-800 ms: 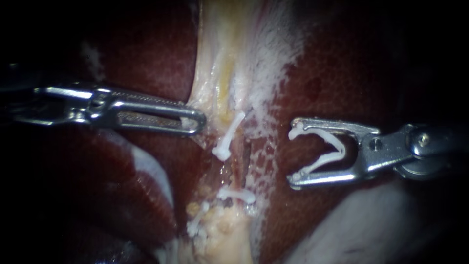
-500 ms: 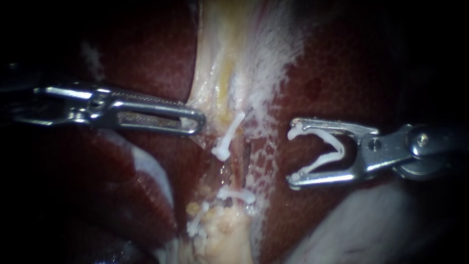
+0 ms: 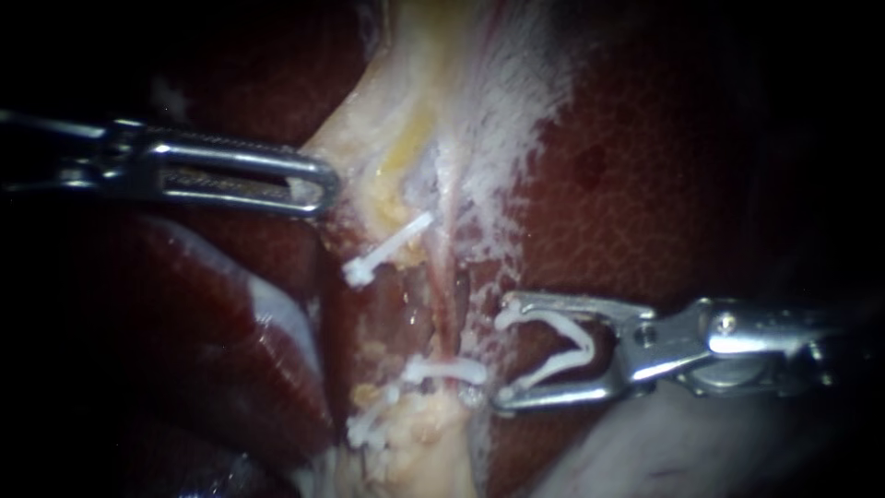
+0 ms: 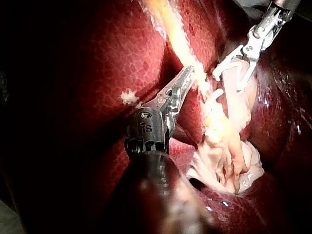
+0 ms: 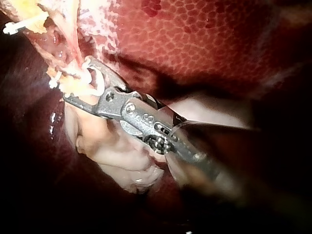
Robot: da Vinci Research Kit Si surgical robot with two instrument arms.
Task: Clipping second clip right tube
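Right instrument is brought down beside right tube, loaded clip held between wide jaws; left instrument stays clamped on pale tissue. Fired short, tube could be part-caught.

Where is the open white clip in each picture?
Endoscope view: open clip low, right of centre, in the right instrument's jaws.
Left wrist view: the clip beyond the left instrument's tip, in the other instrument's jaws.
Right wrist view: the clip in that instrument's jaws.
Shared landmark: the right instrument.
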